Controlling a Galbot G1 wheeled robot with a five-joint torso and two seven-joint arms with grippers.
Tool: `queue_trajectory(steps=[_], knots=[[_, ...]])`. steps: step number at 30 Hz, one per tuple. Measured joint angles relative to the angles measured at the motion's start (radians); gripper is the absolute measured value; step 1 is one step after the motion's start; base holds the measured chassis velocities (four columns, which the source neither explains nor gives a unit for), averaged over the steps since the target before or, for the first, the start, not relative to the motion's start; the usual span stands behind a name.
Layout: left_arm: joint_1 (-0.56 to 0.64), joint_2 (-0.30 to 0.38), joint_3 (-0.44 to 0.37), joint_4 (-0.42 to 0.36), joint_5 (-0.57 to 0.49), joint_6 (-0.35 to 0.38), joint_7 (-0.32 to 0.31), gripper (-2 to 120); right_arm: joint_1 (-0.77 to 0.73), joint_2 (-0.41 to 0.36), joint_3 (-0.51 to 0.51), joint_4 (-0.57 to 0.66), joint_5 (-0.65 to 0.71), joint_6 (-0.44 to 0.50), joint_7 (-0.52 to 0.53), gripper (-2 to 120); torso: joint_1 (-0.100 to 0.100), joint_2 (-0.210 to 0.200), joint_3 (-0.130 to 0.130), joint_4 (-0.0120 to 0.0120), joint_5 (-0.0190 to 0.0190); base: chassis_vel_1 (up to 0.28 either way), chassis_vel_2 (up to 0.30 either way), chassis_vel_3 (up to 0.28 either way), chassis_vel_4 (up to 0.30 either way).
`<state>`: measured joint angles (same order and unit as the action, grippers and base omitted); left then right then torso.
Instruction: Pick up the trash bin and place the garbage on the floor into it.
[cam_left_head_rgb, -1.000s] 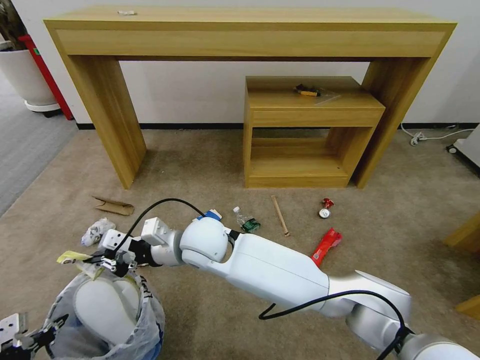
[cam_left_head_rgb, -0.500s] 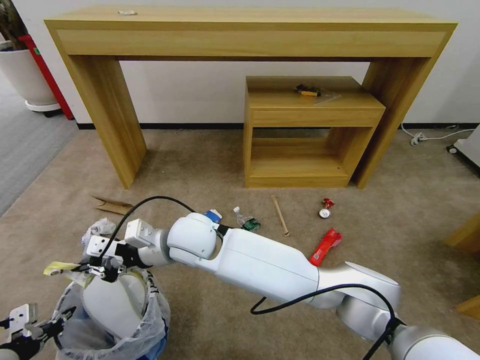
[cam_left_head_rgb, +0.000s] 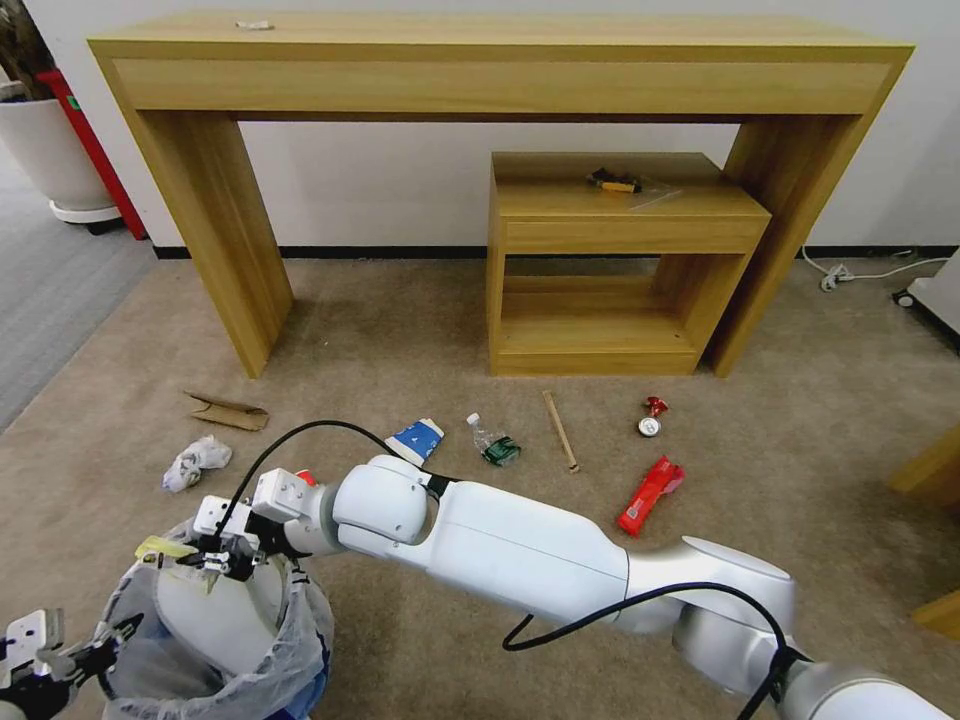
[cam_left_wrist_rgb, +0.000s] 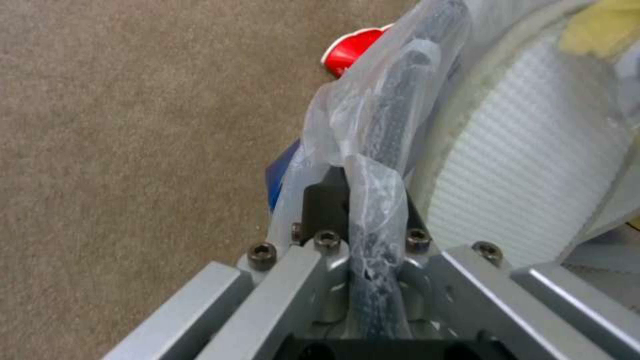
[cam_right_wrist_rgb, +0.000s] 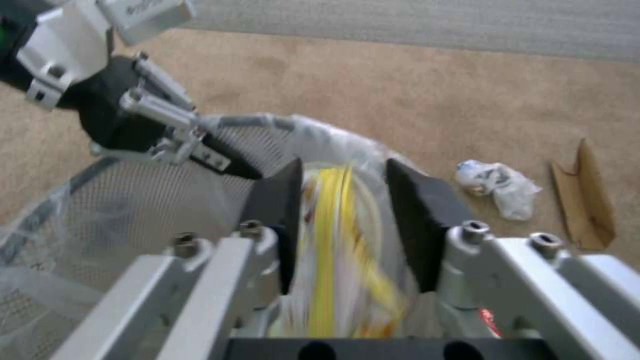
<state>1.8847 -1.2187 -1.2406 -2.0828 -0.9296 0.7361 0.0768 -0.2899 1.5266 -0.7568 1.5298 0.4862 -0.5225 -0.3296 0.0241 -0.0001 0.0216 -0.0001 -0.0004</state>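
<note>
The blue trash bin (cam_left_head_rgb: 300, 672), lined with a plastic bag, hangs at the lower left. My left gripper (cam_left_head_rgb: 70, 662) (cam_left_wrist_rgb: 363, 210) is shut on its rim (cam_left_wrist_rgb: 393, 110). A white insole (cam_left_head_rgb: 215, 625) (cam_left_wrist_rgb: 527, 165) stands inside. My right gripper (cam_left_head_rgb: 208, 562) (cam_right_wrist_rgb: 347, 200) hovers over the bin mouth with its fingers apart, and a blurred yellow-white plastic wrapper slips between them. More garbage lies on the beige floor (cam_left_head_rgb: 400, 330): crumpled paper (cam_left_head_rgb: 195, 463) (cam_right_wrist_rgb: 500, 187), cardboard (cam_left_head_rgb: 228, 411) (cam_right_wrist_rgb: 587, 200), blue carton (cam_left_head_rgb: 417, 439), small bottle (cam_left_head_rgb: 492, 440), stick (cam_left_head_rgb: 560, 430), red can (cam_left_head_rgb: 650, 418), red wrapper (cam_left_head_rgb: 650, 493), red cup (cam_left_wrist_rgb: 350, 47).
A long wooden console table (cam_left_head_rgb: 500, 60) stands against the wall with a low wooden shelf unit (cam_left_head_rgb: 620, 260) under it, bearing a black-yellow item (cam_left_head_rgb: 615, 182). A white planter (cam_left_head_rgb: 55, 150) and grey carpet (cam_left_head_rgb: 50, 290) lie far left. A white cable (cam_left_head_rgb: 860, 272) runs at the right.
My right gripper has come down and back toward the bin mouth with the yellow-white plastic wrapper, which now slides loose. The arm's shift uncovered the blue carton. The bin swayed slightly.
</note>
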Motion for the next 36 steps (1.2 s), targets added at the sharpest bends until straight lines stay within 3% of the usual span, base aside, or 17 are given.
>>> queue_trajectory(steps=[4, 10, 15, 21, 23, 33, 36], knots=[[0.000, -0.003, -0.005, 0.010, 0.000, 0.000, 0.007, 0, -0.006, -0.011, 0.029, 0.038, 0.046, 0.005, 0.071, 57, 0.000, 0.000, 0.000, 0.0000, 0.0000, 0.000, 0.000, 0.000, 0.000], [-0.004, -0.007, -0.007, 0.015, -0.001, -0.001, 0.011, 0, -0.028, -0.029, 0.072, 0.069, 0.084, 0.017, 0.134, 75, 0.000, 0.000, 0.000, 0.0000, 0.0001, 0.000, 0.000, 0.000, 0.000], [-0.007, -0.011, -0.012, 0.027, 0.000, -0.001, 0.024, 0, -0.108, -0.076, 0.168, 0.127, 0.111, 0.052, 0.234, 95, 0.000, 0.000, 0.000, 0.0000, 0.0001, 0.000, 0.000, 0.000, 0.000], [-0.011, -0.015, -0.017, 0.031, 0.001, -0.001, 0.031, 0, -0.223, -0.121, 0.328, 0.194, 0.114, 0.082, 0.332, 100, 0.000, 0.000, 0.000, 0.0000, 0.0002, 0.000, 0.000, 0.000, 0.000], [-0.012, -0.018, -0.022, 0.034, 0.003, -0.001, 0.038, 0, -0.296, -0.148, 0.432, 0.232, 0.101, 0.099, 0.379, 100, 0.000, 0.000, 0.000, 0.0000, 0.0003, 0.000, 0.000, 0.000, 0.000], [-0.009, -0.024, -0.033, 0.035, 0.009, -0.001, 0.057, 0, -0.483, -0.219, 0.618, 0.305, 0.051, 0.146, 0.449, 100, 0.000, 0.000, 0.000, 0.0002, 0.0006, 0.000, 0.000, 0.000, 0.000], [-0.010, -0.028, -0.040, 0.036, 0.011, -0.001, 0.068, 0, -0.653, -0.267, 0.782, 0.368, -0.007, 0.183, 0.439, 100, 0.000, 0.000, 0.000, -0.0004, 0.0006, 0.000, 0.000, 0.000, 0.000]])
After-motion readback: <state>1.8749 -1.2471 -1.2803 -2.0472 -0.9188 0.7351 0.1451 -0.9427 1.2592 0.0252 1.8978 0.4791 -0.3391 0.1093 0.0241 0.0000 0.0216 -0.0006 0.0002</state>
